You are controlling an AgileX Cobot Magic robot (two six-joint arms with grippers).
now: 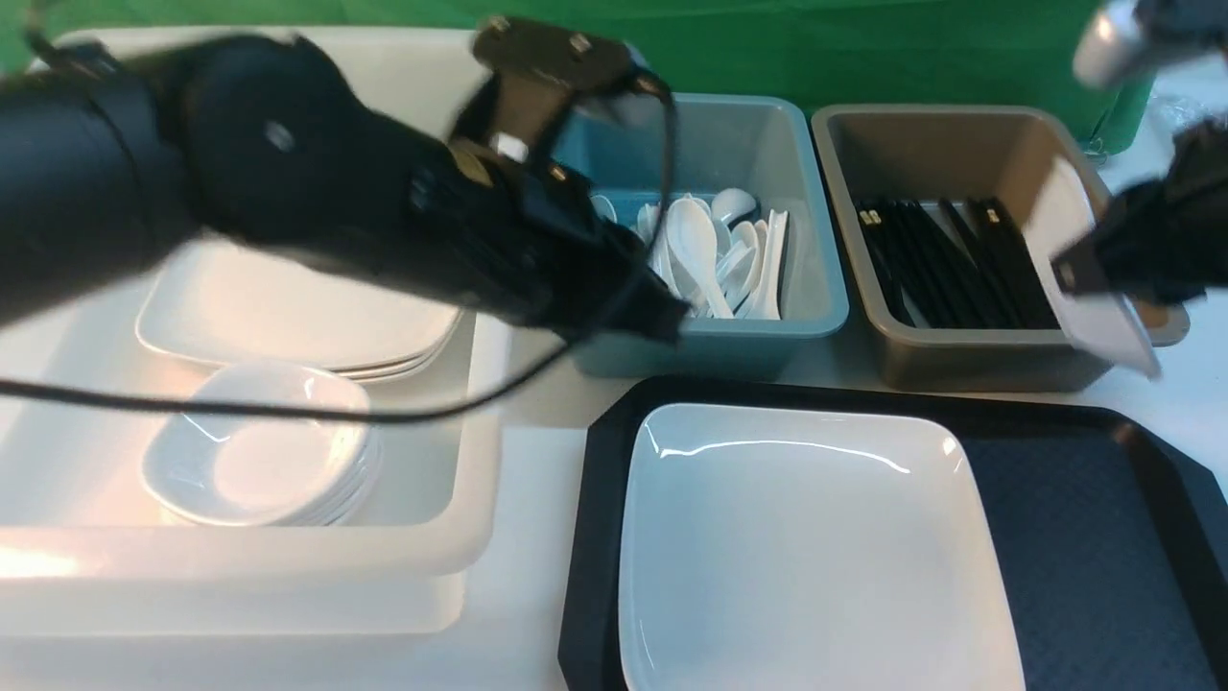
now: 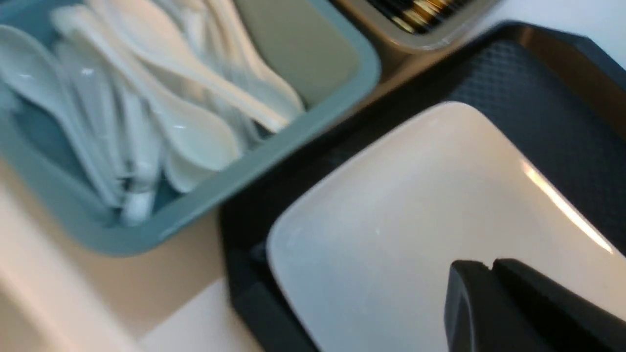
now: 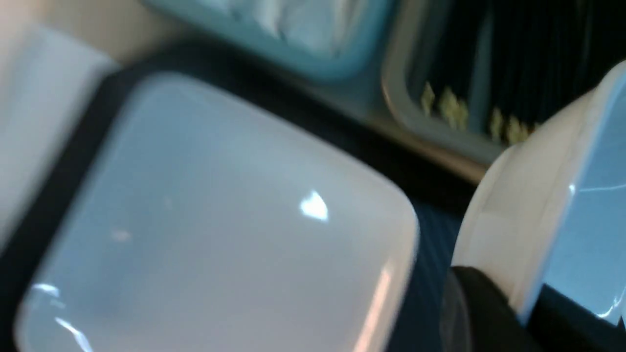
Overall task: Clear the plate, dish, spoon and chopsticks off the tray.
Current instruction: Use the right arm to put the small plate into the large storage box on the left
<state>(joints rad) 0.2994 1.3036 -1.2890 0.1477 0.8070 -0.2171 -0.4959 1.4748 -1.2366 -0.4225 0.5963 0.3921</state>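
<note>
Counter (image 1: 532, 499), items left to right.

1. White bin (image 1: 484, 432), far left. It holds a stack of large plates (image 1: 288, 317) at the far end and a stack of small dishes (image 1: 259, 461) at the near end.
2. Left arm (image 1: 288, 173), blurred, reaching across the bin toward the centre. The left claw (image 2: 490, 266) is narrow, fingers pressed together with nothing between them. It hangs in the air by the blue tub's near left corner, above the plate's far left part.
3. Blue tub (image 1: 815, 288), centre far, holding a heap of white spoons (image 1: 705, 254).
4. Tray (image 1: 1055, 537), black, centre near, just in front of both tubs. The plate (image 1: 806, 557) lies flat on its left half; its right half is bare.
5. Brown tub (image 1: 959, 360), right far, touching the blue tub, holding black chopsticks (image 1: 950, 269) with gold bands.
6. Right claw (image 1: 1089, 274), far right, clamped on the rim of a small white dish (image 1: 1103, 317). The dish is off the tray, tilted steeply on edge, in the air at the brown tub's right end.
</note>
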